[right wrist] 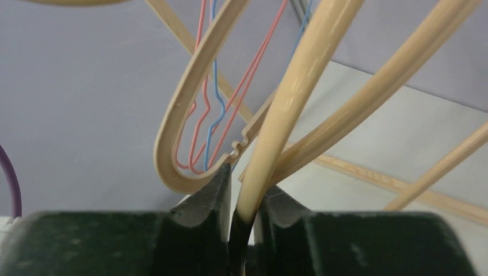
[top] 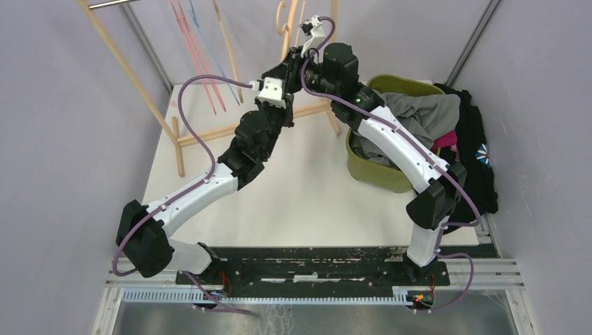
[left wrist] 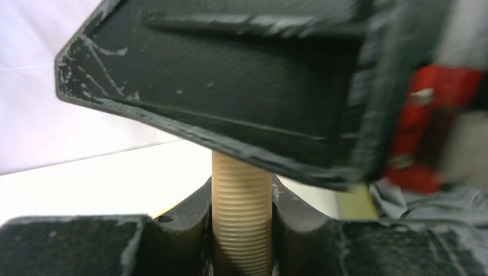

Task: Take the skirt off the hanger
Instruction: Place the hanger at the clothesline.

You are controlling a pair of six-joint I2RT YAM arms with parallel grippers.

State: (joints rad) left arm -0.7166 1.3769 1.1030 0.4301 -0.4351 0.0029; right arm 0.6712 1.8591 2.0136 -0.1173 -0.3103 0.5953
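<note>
A beige plastic hanger (top: 283, 21) hangs at the back centre, and both arms meet at it. My left gripper (left wrist: 241, 230) is shut on a ribbed beige bar of the hanger (left wrist: 241, 207); the black body of the right gripper fills the view just above it. My right gripper (right wrist: 244, 213) is opening around a smooth curved rod of the hanger (right wrist: 299, 86). From above, the left gripper (top: 283, 70) and the right gripper (top: 306, 59) sit close together. No cloth shows on the hanger parts in view. I cannot tell the skirt apart from the clothes heaped at the right.
A green basket (top: 370, 174) at the right holds grey cloth (top: 426, 112), and black garments (top: 478, 153) drape over its far side. A wooden rack (top: 139, 77) stands at the back left with pink and blue wire hangers (top: 202, 77). More beige hangers (right wrist: 184, 115) hang close by.
</note>
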